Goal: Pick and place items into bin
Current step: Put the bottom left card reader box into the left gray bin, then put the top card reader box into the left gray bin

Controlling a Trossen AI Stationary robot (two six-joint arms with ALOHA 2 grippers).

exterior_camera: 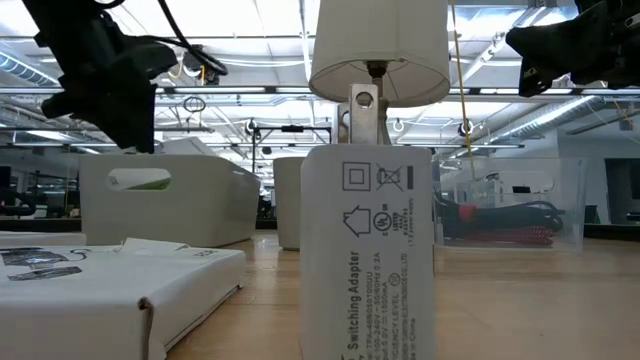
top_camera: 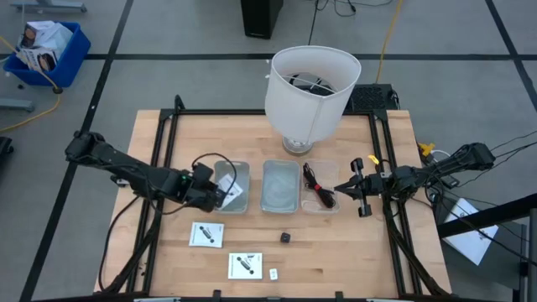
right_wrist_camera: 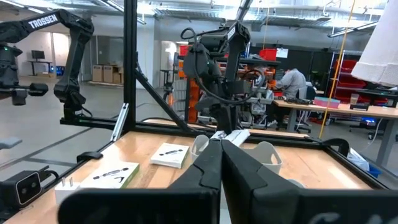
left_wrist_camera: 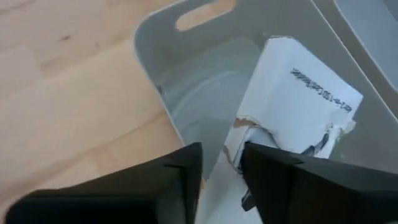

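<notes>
Jaws of the left gripper (top_camera: 225, 195) stand a narrow way apart over the left bin (top_camera: 243, 170), and in the left wrist view a torn white packet (left_wrist_camera: 292, 112) with black print leans inside that bin just ahead of the two dark fingertips (left_wrist_camera: 186, 171); whether the fingers touch it cannot be told, though its lower edge runs down to the gap between them. Seen from above, this gripper sits at the left centre of the frame, over the bin's left wall.

At the right centre of the high view the right gripper (top_camera: 339, 190) points at the right bin (top_camera: 319, 206), its jaws closed on nothing, as the right wrist view shows the two fingers (right_wrist_camera: 211, 168) pressed together. A black coiled cable (top_camera: 317, 186) lies in that bin, just beside the fingertips.

Between the two stands the middle bin (top_camera: 280, 185). Lower in the frame, on the wooden table (top_camera: 352, 252), lie two more white square packets (top_camera: 206, 234) (top_camera: 245, 265), a tiny black cube (top_camera: 285, 237) and a tiny white piece (top_camera: 273, 273), all well apart from both grippers. Behind the bins stands the white lampshade (top_camera: 312, 88).
</notes>
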